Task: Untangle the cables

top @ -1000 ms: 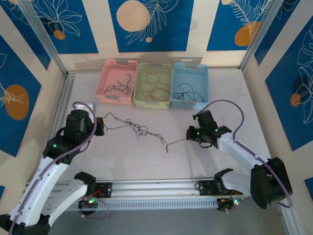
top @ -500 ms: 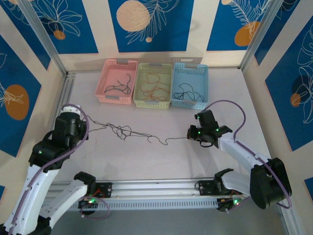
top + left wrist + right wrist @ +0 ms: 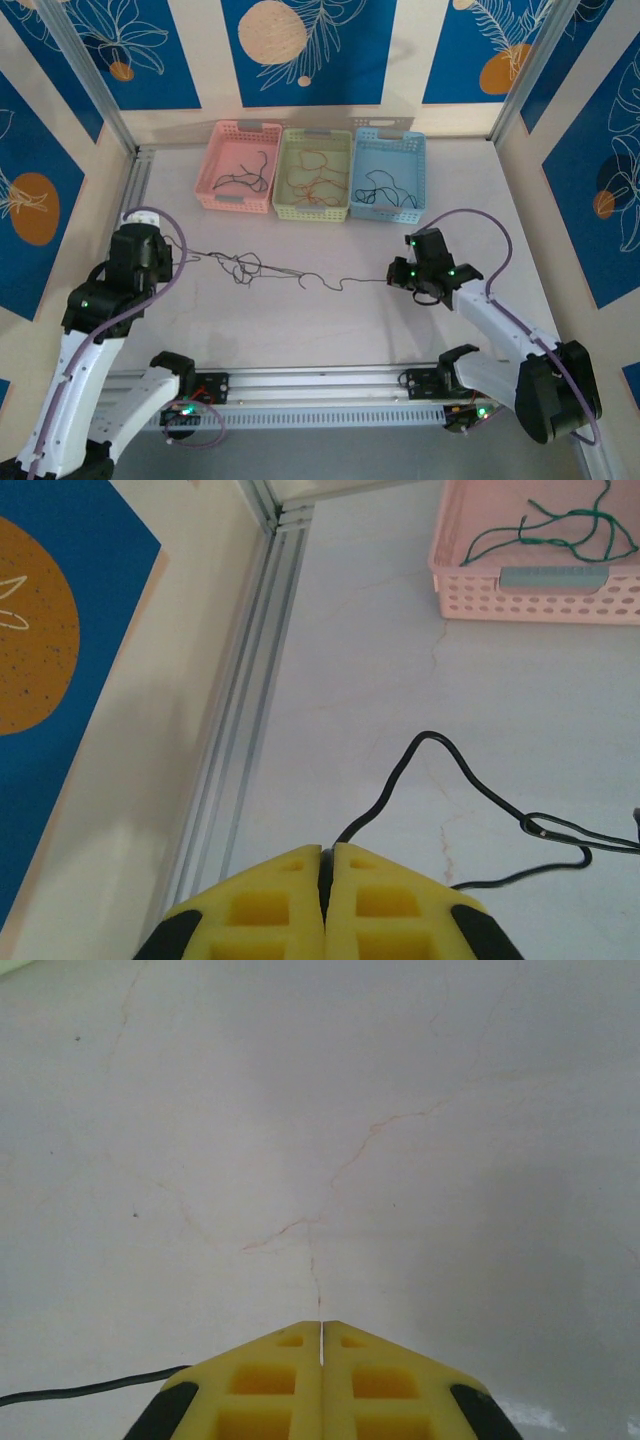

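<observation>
- White marble-look table top (image 3: pixel 330 330) — blue leafy walls (image 3: pixel 110 50) around it.
- The left gripper (image 3: pixel 326 865) pinches the thin black cable (image 3: pixel 427 736).
- The right gripper (image 3: pixel 321 1330) is squeezed closed — cable runs beside it.

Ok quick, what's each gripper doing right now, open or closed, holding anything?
Left gripper: closed on the black cable.
Right gripper: closed, apparently pinching the same cable's other end.

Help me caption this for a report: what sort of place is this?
Probably a robotics lab test cell: a white table framed by aluminium rails, with blue patterned backdrop panels behind.
</observation>
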`<state>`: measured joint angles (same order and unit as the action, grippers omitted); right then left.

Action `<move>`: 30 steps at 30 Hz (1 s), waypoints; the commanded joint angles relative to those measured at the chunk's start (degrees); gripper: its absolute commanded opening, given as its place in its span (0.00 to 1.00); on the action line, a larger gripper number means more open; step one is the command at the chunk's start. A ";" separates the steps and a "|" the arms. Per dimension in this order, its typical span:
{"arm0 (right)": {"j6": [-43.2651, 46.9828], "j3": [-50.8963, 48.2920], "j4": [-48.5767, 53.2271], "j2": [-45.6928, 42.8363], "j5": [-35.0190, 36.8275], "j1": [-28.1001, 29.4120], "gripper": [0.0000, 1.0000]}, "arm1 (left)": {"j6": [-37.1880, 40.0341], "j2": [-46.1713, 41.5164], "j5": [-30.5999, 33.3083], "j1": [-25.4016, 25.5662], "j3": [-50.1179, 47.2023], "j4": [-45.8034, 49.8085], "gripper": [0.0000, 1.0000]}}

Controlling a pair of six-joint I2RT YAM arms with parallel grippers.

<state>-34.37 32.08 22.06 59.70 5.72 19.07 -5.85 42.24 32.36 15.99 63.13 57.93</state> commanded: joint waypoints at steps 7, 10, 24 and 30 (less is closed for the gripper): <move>-2.54 -4.31 2.72 -8.50 4.39 -3.48 0.00 | -1.23 1.06 -1.79 -4.62 1.50 2.47 0.00; -2.98 -5.56 2.72 -11.88 4.46 -4.31 0.00 | -1.91 1.22 -3.22 -5.55 0.67 3.52 0.00; -5.57 -9.26 3.98 -23.16 3.90 -8.94 0.00 | -4.39 3.89 -9.91 -8.89 -1.82 3.44 0.00; -6.52 -11.00 3.72 -28.57 2.35 -11.61 0.00 | -3.95 4.21 -11.24 -9.13 -2.16 2.33 0.00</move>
<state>-39.53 22.31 25.54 33.10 8.23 8.29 -9.08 46.48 22.39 7.62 61.36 60.88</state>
